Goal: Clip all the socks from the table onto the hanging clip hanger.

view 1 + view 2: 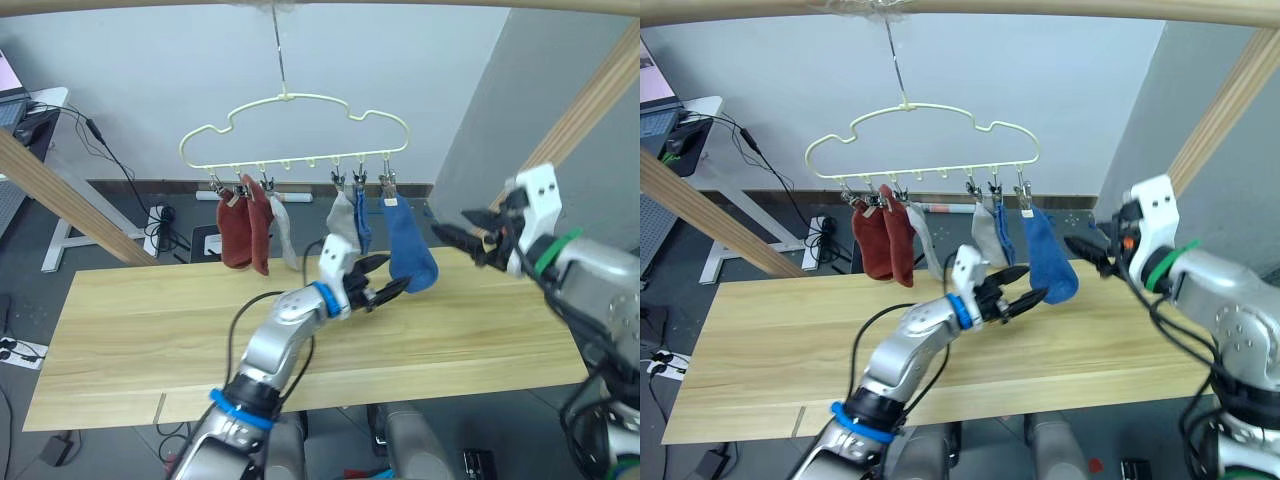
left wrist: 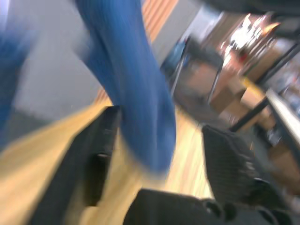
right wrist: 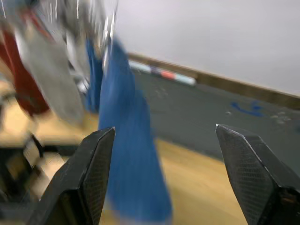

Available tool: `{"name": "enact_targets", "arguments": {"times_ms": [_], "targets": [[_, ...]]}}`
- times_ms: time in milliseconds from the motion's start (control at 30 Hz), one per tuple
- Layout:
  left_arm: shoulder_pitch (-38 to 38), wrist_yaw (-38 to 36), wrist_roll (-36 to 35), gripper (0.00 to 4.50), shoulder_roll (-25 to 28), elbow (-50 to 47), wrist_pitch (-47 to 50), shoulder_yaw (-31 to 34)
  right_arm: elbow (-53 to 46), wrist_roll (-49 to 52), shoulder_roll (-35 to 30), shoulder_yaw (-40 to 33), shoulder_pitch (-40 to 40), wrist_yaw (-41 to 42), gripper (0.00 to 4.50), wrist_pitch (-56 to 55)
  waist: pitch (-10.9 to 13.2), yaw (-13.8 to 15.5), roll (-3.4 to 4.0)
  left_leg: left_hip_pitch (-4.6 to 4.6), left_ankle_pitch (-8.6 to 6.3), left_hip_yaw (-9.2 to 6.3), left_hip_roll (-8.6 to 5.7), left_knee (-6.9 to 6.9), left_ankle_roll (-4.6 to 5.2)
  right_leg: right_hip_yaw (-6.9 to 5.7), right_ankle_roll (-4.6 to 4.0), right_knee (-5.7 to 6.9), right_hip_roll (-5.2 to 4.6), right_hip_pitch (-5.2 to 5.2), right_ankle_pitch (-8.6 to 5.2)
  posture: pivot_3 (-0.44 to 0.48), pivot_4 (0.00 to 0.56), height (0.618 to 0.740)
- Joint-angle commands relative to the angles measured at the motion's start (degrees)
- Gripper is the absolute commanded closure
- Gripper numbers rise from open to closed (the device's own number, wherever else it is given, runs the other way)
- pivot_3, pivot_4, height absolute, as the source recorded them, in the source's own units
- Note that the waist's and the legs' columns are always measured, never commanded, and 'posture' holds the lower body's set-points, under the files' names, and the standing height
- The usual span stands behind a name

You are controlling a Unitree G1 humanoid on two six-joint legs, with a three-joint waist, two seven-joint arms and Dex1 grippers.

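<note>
The pale-yellow clip hanger [image 1: 300, 100] hangs by its hook from the top beam above the table [image 1: 150, 340]. Several socks hang from its clips: two rust red socks [image 1: 240, 235] at the left, a grey sock [image 1: 284, 232], another grey sock [image 1: 343, 222], a blue sock [image 1: 363, 225] and a larger-looking blue sock [image 1: 410, 250] at the right end. My left gripper [image 1: 392, 275] is open, its fingers either side of that last blue sock's [image 2: 136, 89] lower end. My right gripper [image 1: 458, 228] is open, just to the right of the sock and apart from it.
Thick wooden frame poles slant at the left [image 1: 60, 195] and at the right [image 1: 590, 100]. Cables and a power strip [image 1: 160, 215] lie on the floor behind the table. A white desk leg [image 1: 60, 240] stands at the far left.
</note>
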Motion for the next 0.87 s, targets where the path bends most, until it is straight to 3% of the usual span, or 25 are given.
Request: {"name": "enact_targets", "arguments": {"times_ms": [33,133,267,500,633,867], "targets": [[3.0,-3.3,-0.6,0.1,6.8,-5.1,0.1,4.6,-3.4,-6.1,-4.7,2.1,8.4,6.4,0.95,-11.3,0.0,-0.1,0.0,0.01,0.0,0.01,0.01,0.0,0.0,0.02,0.0,0.01,0.0,0.0,0.0,-0.022,0.248,0.74],[7.5,-6.4,-2.5,0.1,16.1,-9.4,3.0,9.9,-2.2,-13.3,-9.4,4.5,17.8,11.4,0.95,-21.7,0.0,0.0,-0.01,0.02,0.01,0.02,0.01,0.02,-0.01,0.02,0.0,-0.04,-0.02,0.01,0.0,0.014,0.25,0.74],[12.4,-6.9,-5.6,0.1,24.8,-12.9,6.9,19.9,-0.3,-13.7,-7.8,1.7,23.5,13.4,0.95,-27.1,0.0,0.2,-0.03,0.07,0.01,0.06,0.03,0.04,-0.03,0.05,0.02,-0.03,-0.06,0.03,0.01,0.057,0.247,0.74],[21.2,-8.8,-3.6,0.1,37.9,-9.3,6.4,35.4,1.8,-15.3,-7.4,-3.5,30.0,18.4,0.95,-35.0,0.0,1.8,-0.06,0.06,0.01,0.09,0.06,-0.01,-0.04,0.01,0.01,-0.09,-0.1,0.03,0.0,0.117,0.224,0.74],[22.7,-10.5,-5.6,0.1,40.5,-7.8,6.2,41.6,3.0,-13.5,-6.6,-6.5,29.9,19.0,0.95,-35.0,-0.3,3.1,-0.27,0.06,0.01,0.13,0.03,0.0,-0.04,-0.01,0.02,-0.13,-0.19,0.06,0.01,0.143,0.198,0.74],[23.3,-12.4,-7.6,0.1,40.2,-4.6,9.0,43.3,4.7,-13.6,-5.5,-5.7,26.2,18.5,0.95,-34.5,-1.3,4.4,-0.47,0.06,0.01,0.19,0.06,0.0,-0.05,-0.04,0.01,-0.17,-0.22,0.1,0.01,0.157,0.16,0.74]]}}
